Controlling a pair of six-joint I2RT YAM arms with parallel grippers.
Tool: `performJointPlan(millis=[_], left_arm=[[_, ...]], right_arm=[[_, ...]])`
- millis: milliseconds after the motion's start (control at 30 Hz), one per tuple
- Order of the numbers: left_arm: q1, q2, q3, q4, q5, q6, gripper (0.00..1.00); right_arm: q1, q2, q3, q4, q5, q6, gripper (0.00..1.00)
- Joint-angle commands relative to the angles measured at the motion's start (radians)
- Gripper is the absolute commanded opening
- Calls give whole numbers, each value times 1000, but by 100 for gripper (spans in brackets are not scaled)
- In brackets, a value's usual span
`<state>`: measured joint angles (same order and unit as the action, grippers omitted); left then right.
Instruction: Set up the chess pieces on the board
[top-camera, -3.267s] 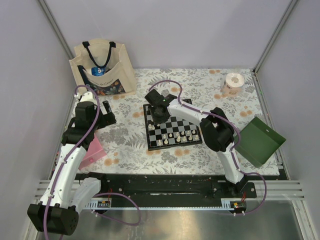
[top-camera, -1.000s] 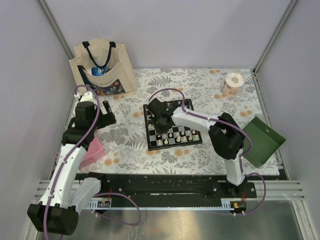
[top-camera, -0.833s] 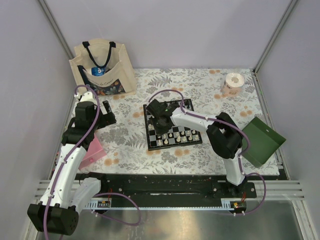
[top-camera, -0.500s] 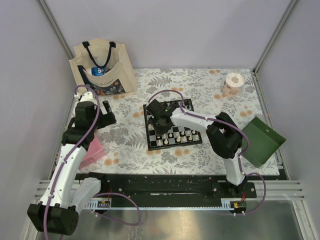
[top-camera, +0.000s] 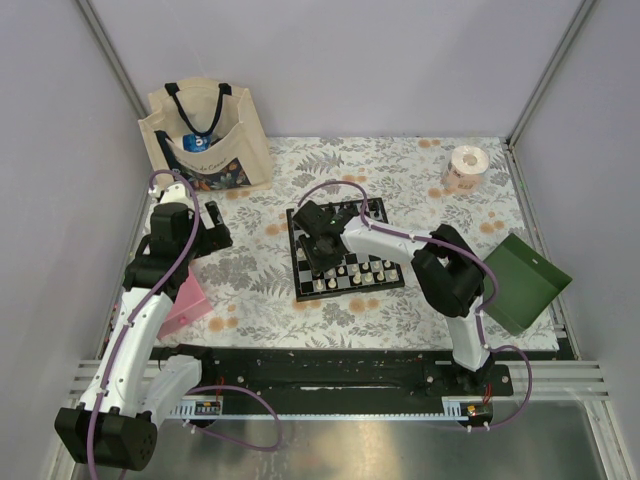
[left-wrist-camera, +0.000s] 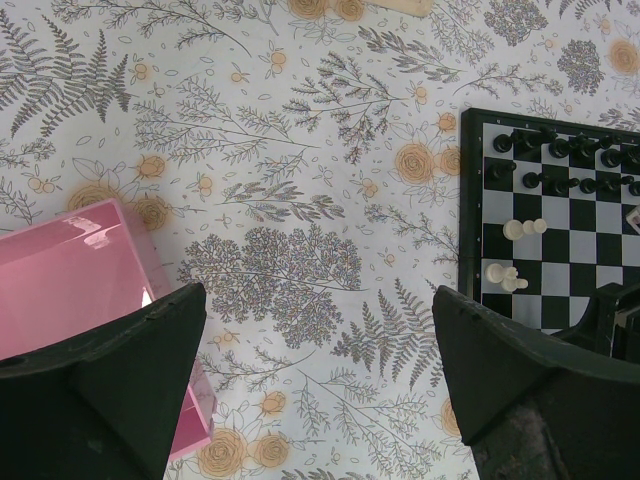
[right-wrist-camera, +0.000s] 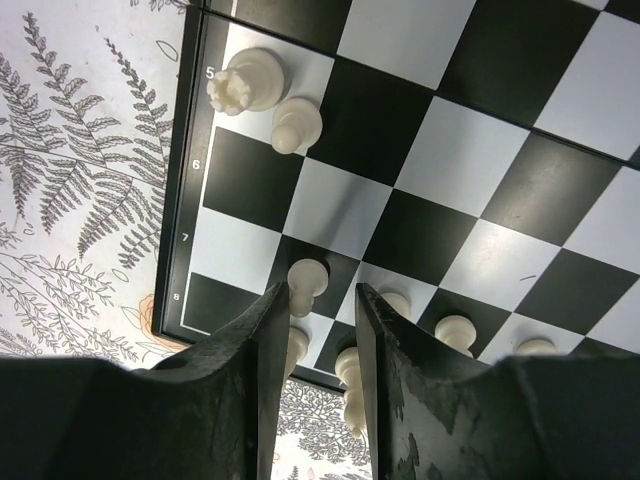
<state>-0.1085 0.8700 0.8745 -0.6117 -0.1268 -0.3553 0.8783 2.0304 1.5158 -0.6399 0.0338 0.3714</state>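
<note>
Flowered counter (top-camera: 400, 160) carries the small chequered black-bordered board (left-wrist-camera: 468, 220) at its middle. We judge its tiny black plastic chessmen (left-wrist-camera: 560, 148) ranked, cream ones (right-wrist-camera: 455, 330) half done. Our right hand (right-wrist-camera: 322, 290) stands parted, ungripping, around one cream pawn (right-wrist-camera: 307, 275); left hand (left-wrist-camera: 318, 293) gapes empty.

A flowered tablecloth (top-camera: 400, 170), white with grey ferns and orange blooms, covers the table. At its far left corner stands a cream tote bag (top-camera: 205, 135) with black handles and a floral print, a blue item (top-camera: 197, 142) showing inside. A translucent pink box (left-wrist-camera: 70, 270) lies at the cloth's left side. A pale roll (top-camera: 464, 167) stands upright near the far right corner, and a dark green tray (top-camera: 520, 280) lies tilted at the right edge, partly off the cloth
</note>
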Motion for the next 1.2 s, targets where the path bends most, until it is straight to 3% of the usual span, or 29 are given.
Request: performJointPlan(millis=[0,500,1167], left_arm=[[6,-17,-2,35,12,6,99],[7,-23,-3,38,9,6,99],[6,-12,0,36,12,6,99]], right_arm=[[10,-50,83,-18,25,0,42],[-1,68,251,-52,52,-32,43],[-36,154,320,-53,34,-52,40]])
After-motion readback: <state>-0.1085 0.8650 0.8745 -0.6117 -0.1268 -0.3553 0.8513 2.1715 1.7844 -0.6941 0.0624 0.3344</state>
